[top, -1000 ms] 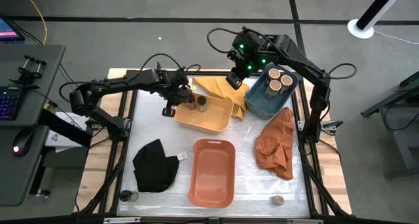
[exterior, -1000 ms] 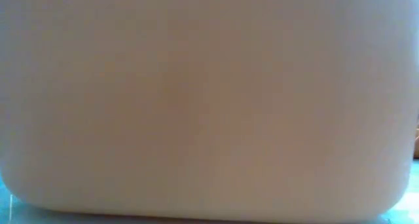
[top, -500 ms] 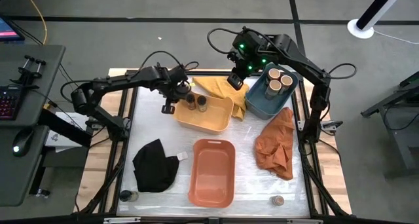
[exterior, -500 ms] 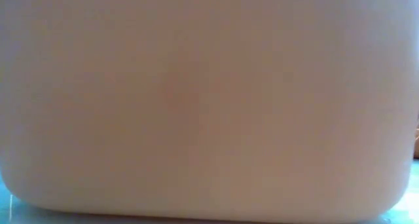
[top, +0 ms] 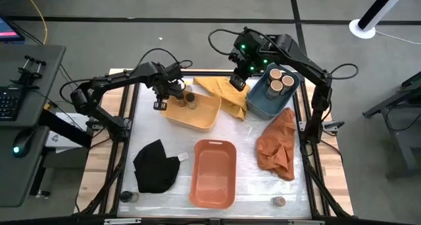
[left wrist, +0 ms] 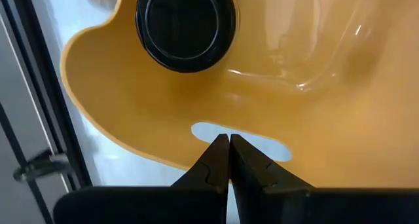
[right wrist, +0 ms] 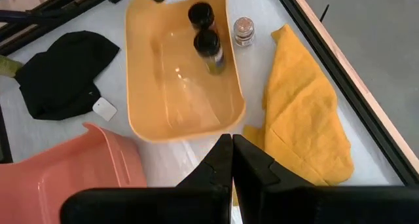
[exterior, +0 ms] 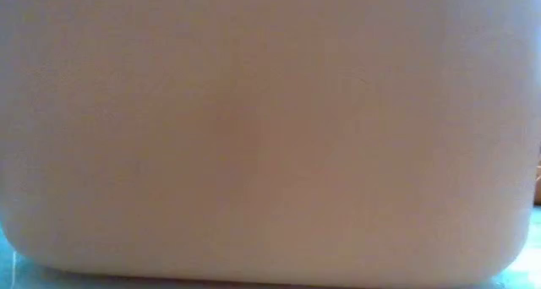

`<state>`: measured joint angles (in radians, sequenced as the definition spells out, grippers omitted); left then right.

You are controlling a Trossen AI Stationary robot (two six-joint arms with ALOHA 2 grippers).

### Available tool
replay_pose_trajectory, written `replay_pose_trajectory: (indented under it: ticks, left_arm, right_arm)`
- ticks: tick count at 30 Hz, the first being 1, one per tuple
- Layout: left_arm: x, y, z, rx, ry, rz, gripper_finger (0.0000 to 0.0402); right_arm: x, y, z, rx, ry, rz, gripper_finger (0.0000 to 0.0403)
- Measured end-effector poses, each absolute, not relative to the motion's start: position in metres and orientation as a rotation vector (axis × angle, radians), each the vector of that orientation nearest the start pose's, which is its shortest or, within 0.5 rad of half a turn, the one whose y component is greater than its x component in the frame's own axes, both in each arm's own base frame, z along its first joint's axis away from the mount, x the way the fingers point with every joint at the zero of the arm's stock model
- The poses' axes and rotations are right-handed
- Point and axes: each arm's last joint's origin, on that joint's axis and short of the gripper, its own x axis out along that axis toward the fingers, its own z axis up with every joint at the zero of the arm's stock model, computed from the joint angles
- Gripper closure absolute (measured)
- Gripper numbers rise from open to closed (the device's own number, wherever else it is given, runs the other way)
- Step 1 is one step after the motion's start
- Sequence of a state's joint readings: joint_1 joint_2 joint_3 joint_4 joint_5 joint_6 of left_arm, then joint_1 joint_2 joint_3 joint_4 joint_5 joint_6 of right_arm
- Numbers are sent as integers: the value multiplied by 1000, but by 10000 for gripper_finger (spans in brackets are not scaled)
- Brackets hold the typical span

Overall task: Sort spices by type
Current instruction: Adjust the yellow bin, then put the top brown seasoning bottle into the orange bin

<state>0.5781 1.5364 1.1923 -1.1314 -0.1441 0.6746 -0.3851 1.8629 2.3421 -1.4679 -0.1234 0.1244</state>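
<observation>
**Left gripper closed at yellow tub rim, dark jars inside**

Low view is filled by a blank pale surface. High view shows the left gripper (top: 160, 104) at the yellow tub's (top: 200, 114) left end near the table's far edge; left wrist view shows its fingers pressed together, nothing between them, at the tub's handle slot (left wrist: 241, 137). Right wrist view shows two dark jars (right wrist: 206, 40) in the tub and a clear jar (right wrist: 243, 31) just outside it. Right gripper (top: 237, 81) hangs over the yellow cloth (top: 223, 93), fingers together, empty. Three tan-topped jars (top: 275, 80) stand in the blue tub (top: 263, 103), far right.
</observation>
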Motion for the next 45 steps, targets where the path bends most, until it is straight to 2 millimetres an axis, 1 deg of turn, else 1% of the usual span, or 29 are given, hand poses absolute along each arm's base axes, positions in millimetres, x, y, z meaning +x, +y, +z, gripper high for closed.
replay_pose_trajectory:
  ticks: [5,10,19,24,27,31,34,37,40,43,45]
  left_arm:
    - [212,159,245,184,1659,84,401]
    - [194,169,245,159,1762,104,401]
    - [172,188,246,69,1810,193,401]
    - [169,190,247,35,1810,229,401]
    - [170,189,254,12,1812,245,401]
    - [175,186,271,14,1776,272,401]
    - [178,182,290,29,1718,308,401]
    - [178,174,313,-4,1614,349,401]
    - [175,162,336,-92,1419,375,401]
    - [168,146,358,-170,1162,382,401]
    - [161,134,372,-200,1012,387,401]
  right_arm:
    - [314,-124,441,348,961,-292,403]
    - [314,-124,441,331,968,-282,403]
    - [313,-127,441,298,971,-273,403]
    - [315,-139,443,296,907,-302,403]
    - [324,-149,445,278,816,-320,403]
    - [347,-166,439,234,707,-318,396]
    - [369,-178,425,196,670,-292,375]
    - [395,-189,399,204,671,-256,334]
    - [423,-202,366,253,662,-244,276]
    - [450,-215,332,315,629,-245,214]
    - [465,-223,309,383,607,-272,183]
